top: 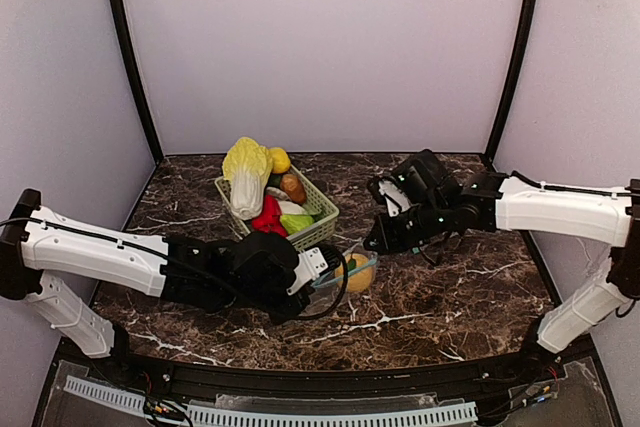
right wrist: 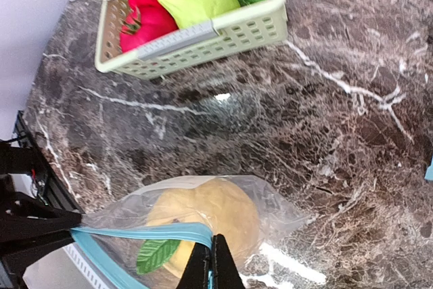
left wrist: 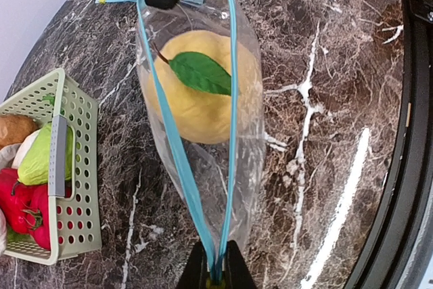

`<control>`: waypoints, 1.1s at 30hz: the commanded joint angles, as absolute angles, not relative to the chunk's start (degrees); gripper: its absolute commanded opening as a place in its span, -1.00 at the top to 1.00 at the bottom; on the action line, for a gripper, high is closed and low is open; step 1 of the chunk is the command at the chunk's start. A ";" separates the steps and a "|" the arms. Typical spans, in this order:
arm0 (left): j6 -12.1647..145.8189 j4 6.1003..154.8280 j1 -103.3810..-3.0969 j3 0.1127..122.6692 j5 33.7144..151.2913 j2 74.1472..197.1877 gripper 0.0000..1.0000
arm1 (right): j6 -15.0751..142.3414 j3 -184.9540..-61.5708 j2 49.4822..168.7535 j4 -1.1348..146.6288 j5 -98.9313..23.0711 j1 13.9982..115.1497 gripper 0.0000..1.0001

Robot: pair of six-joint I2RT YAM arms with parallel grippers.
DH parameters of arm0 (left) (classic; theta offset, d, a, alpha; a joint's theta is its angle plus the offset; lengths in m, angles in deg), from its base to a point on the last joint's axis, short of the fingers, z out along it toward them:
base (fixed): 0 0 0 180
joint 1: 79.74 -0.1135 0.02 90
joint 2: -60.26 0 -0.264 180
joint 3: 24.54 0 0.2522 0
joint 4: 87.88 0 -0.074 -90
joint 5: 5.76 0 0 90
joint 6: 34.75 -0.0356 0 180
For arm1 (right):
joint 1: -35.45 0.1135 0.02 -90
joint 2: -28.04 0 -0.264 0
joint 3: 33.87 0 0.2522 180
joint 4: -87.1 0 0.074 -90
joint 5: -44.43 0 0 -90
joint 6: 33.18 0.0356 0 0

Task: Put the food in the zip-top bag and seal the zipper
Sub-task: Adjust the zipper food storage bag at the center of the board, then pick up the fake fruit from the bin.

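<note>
A round orange-yellow peach [left wrist: 203, 99] with a green leaf lies inside the clear zip-top bag [left wrist: 247, 187] on the marble table, in front of the basket. The bag's blue zipper [left wrist: 172, 133] is pinched at both ends. My left gripper [left wrist: 216, 272] is shut on the near end, and my right gripper [right wrist: 211, 269] is shut on the other end. Between them the two blue strips stand apart over the peach [right wrist: 216, 211]. In the top view the left gripper [top: 333, 267] and the right gripper [top: 372, 245] flank the bag [top: 358, 275].
A pale green basket [top: 322, 209] stands behind the bag with a cabbage [top: 246, 172], red peppers [top: 267, 215] and other toy produce. The basket [left wrist: 76, 187] is close to the bag's left side. The table's black front rim [left wrist: 406, 167] runs along the bottom of the top view.
</note>
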State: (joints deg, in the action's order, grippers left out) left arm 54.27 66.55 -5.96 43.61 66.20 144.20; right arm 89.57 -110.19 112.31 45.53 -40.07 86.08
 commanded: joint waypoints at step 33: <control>77.01 54.81 -35.54 65.09 90.60 151.62 -0.66 | 92.36 -104.99 111.10 54.43 -38.68 86.34 1.00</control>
State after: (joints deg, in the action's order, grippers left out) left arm 76.50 56.27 -33.37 63.48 87.16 147.26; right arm 91.89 -104.62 110.43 52.33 -39.62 86.08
